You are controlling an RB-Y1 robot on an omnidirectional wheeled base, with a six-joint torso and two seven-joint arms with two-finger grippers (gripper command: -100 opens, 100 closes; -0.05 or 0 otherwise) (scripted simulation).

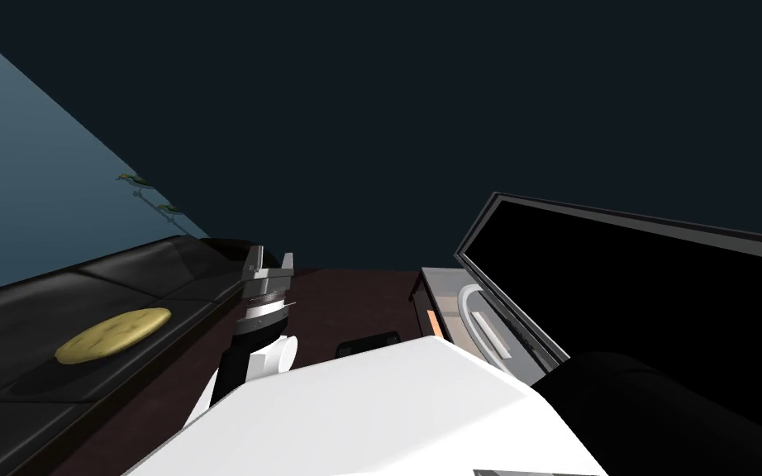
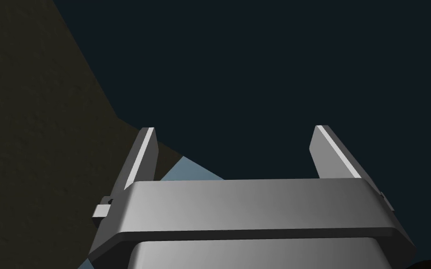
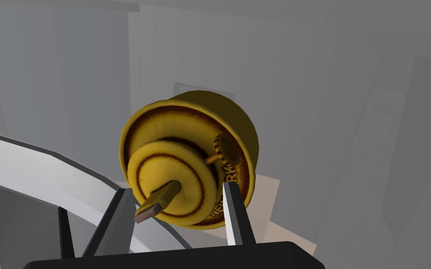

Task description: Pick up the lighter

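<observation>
right end effector (image 3: 177,187) clenched on lighter (image 3: 189,154), pressing its sides. lighter round, yellow, small toothed wheel (image 3: 225,149) on face, brown stub pointing at camera. lettering on rim partly covered by finger (image 3: 235,215), not readable in full. pale grey walls behind. left end effector (image 1: 271,256) released, fingers well apart, raised beside black sofa (image 1: 123,273) carrying flat yellow cushion (image 1: 113,335). black panel (image 1: 644,297) on right cut off at edge, identity unclear.
</observation>
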